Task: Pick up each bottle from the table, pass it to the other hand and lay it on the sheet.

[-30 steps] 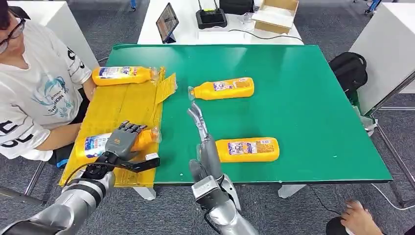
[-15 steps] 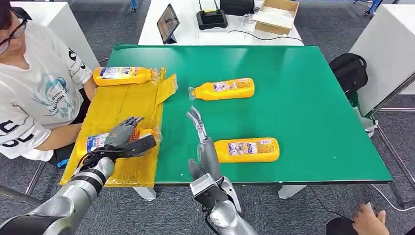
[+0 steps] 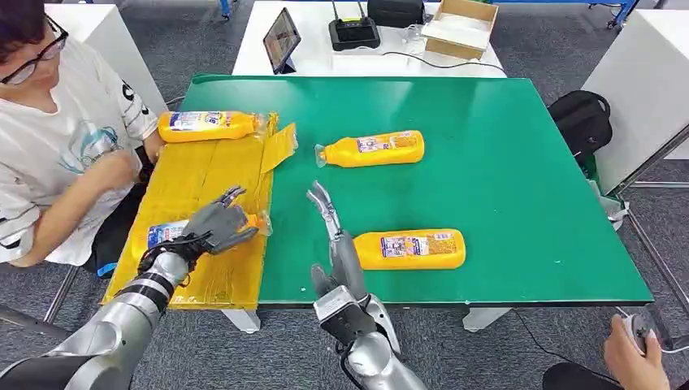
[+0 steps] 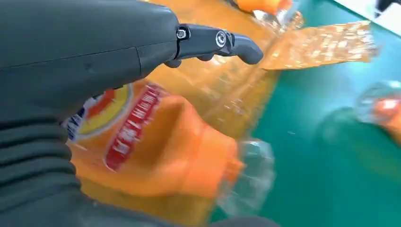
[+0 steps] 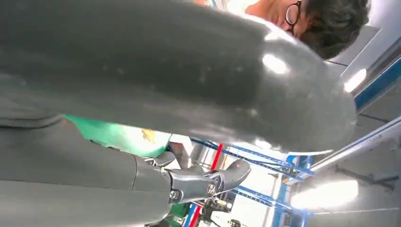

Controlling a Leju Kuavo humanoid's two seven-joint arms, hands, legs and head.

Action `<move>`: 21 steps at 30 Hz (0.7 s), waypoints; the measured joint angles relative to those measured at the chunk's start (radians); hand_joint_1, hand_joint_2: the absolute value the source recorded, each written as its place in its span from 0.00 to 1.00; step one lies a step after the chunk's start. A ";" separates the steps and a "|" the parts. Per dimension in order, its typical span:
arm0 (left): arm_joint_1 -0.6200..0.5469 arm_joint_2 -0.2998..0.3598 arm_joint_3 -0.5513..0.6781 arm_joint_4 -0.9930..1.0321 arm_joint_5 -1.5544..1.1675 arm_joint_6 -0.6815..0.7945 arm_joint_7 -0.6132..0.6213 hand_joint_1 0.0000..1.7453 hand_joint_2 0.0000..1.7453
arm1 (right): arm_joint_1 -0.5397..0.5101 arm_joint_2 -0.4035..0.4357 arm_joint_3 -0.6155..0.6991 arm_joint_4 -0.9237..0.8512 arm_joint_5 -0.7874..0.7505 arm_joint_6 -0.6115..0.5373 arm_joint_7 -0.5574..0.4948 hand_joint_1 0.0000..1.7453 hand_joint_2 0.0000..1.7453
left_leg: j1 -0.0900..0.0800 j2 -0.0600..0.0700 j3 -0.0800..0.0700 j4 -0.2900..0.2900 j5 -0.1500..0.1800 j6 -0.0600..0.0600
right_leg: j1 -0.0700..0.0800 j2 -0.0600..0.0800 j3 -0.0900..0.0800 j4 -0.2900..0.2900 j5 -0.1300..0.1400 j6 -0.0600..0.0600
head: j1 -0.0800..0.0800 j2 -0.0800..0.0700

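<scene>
Now the left hand (image 3: 213,227) is lifting off the near bottle (image 3: 166,233), which a second ago it was lying flat across, palm down. Its fingers are spreading apart above the bottle's neck end and gripping nothing; the left wrist view is showing the bottle (image 4: 156,142) lying just under the raised fingers, clear of them. So the bottle is looking released onto the yellow sheet (image 3: 203,175), at the sheet's near end, and by my reckoning this placement is done.

A second bottle (image 3: 207,125) is lying at the sheet's far end, beside the person seated along the sheet's outer edge. Two more are waiting out on the green table (image 3: 504,146): the far bottle (image 3: 372,149) just past the sheet's inner flap, and the near-right bottle (image 3: 410,249) further from the sheet, close to the table's front edge. The right hand (image 3: 335,236) is standing upright between the sheet and that bottle, fingers stretched out and holding nothing, barely shifted over the last second. I'd guess that bottle is next.

The left wrist view is blurring with motion, so the near bottle's cap end is hard to make out. The left hand is covering the bottle's middle in the head view. The right wrist view is mostly the hand's own dark cover.
</scene>
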 measured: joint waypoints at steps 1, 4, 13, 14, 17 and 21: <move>0.001 -0.005 0.010 -0.004 0.031 -0.014 -0.015 0.00 1.00 | 0.000 0.000 -0.002 0.004 -0.003 0.002 0.000 0.00 0.00 | 0.000 0.000 0.000 0.000 0.000 0.000 | 0.000 0.000 0.000 0.000 0.000 0.000 | 0.000 0.000; 0.023 -0.033 0.060 -0.035 0.194 0.068 -0.073 0.00 1.00 | 0.000 0.001 -0.009 0.012 -0.002 0.001 0.000 0.00 1.00 | 0.000 0.000 -0.001 0.000 0.000 0.000 | 0.000 0.000 -0.001 0.000 0.000 0.000 | 0.000 0.000; 0.149 -0.133 0.154 -0.357 0.499 0.562 -0.187 0.00 1.00 | -0.013 -0.010 -0.015 0.034 0.085 -0.032 0.044 0.00 1.00 | 0.000 0.004 -0.007 0.000 0.000 0.000 | 0.000 0.001 -0.009 0.000 0.001 0.000 | 0.000 0.000; 0.158 -0.138 0.154 -0.381 0.499 0.565 -0.187 0.00 1.00 | -0.015 -0.011 -0.016 0.037 0.086 -0.033 0.046 0.00 1.00 | 0.000 0.004 -0.008 0.000 0.000 0.000 | 0.000 0.001 -0.009 0.000 0.001 0.000 | 0.000 0.000; 0.173 -0.147 0.154 -0.428 0.511 0.576 -0.187 0.00 1.00 | -0.018 -0.015 -0.017 0.043 0.092 -0.036 0.051 0.00 1.00 | 0.000 0.005 -0.010 0.000 0.000 0.000 | 0.000 0.001 -0.011 0.000 0.001 0.000 | 0.000 0.000; 0.235 -0.146 0.101 -0.567 0.661 0.704 -0.188 0.00 1.00 | -0.039 -0.044 -0.018 0.051 0.211 -0.040 0.157 0.00 1.00 | 0.000 0.006 -0.010 0.000 0.000 0.000 | 0.000 0.002 -0.012 0.000 0.001 0.000 | 0.000 0.000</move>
